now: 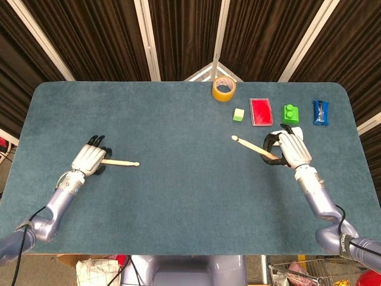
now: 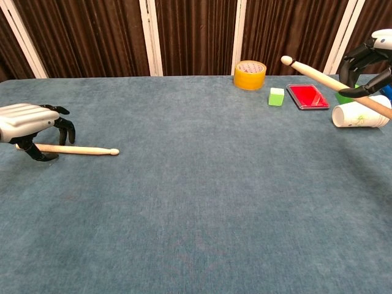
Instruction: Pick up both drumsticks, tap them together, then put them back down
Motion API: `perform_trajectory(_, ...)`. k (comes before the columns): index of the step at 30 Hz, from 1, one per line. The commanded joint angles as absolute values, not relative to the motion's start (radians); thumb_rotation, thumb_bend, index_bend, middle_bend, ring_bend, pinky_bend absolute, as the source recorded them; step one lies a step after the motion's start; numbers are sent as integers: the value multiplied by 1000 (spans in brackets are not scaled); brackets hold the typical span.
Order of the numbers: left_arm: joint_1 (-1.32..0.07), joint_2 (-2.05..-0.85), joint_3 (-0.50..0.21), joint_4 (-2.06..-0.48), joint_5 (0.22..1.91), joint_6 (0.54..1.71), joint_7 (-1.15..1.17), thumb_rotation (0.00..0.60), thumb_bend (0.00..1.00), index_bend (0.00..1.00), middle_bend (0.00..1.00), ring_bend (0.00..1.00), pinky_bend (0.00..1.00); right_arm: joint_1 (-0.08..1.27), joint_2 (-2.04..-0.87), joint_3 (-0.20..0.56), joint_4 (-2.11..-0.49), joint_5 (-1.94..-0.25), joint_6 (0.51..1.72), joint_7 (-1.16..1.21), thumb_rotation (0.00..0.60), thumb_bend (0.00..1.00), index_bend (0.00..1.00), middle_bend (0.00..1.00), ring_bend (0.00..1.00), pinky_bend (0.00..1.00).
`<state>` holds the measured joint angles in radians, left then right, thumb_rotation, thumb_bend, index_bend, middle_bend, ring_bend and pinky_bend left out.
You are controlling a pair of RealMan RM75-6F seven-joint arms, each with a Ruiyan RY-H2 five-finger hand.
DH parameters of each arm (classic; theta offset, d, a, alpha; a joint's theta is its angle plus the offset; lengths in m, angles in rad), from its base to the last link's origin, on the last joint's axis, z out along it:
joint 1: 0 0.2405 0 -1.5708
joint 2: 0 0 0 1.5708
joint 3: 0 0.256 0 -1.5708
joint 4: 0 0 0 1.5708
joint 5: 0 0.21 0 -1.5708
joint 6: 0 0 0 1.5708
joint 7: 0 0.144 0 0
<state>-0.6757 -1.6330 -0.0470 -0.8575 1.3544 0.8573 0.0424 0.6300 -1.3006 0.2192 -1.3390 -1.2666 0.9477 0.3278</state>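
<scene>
The left drumstick lies low along the teal table, tip pointing right. My left hand curls around its butt end, thumb in front and fingers arched behind it. At the right, my right hand grips the right drumstick above the table. That stick slants with its tip up and to the left. The two sticks are far apart.
Along the far right of the table stand a yellow tape roll, a small green block, a red box, a green brick and a blue packet. A white paper cup lies on its side under my right hand.
</scene>
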Motion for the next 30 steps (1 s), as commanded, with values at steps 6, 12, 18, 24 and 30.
perform_trajectory(6, -652, -1492, -103, -1079, 1298, 880, 28, 600, 466, 223, 267, 0, 0, 631, -1328, 204, -1301, -1271, 951, 262, 600, 411, 705, 612, 422, 71)
perform_trajectory(12, -639, -1324, -151, -1291, 1242, 896, 54, 600, 458, 156, 113, 0, 0, 637, -1398, 172, -1234, -1279, 964, 127, 600, 412, 705, 612, 422, 71)
perform_trajectory(18, -619, -1221, -188, -1417, 1205, 937, 55, 600, 458, 153, 112, 0, 0, 641, -1469, 131, -1170, -1326, 987, 31, 600, 414, 705, 612, 422, 71)
perform_trajectory(24, -591, -1139, -232, -1519, 1165, 936, -85, 600, 458, 127, 108, 0, 0, 644, -1556, 104, -1111, -1358, 996, -17, 600, 414, 705, 612, 422, 71)
perform_trajectory(30, -590, -1100, -227, -1538, 1180, 910, -126, 600, 458, 123, 107, 0, 0, 659, -1625, 115, -1081, -1350, 979, -21, 600, 413, 705, 612, 422, 71)
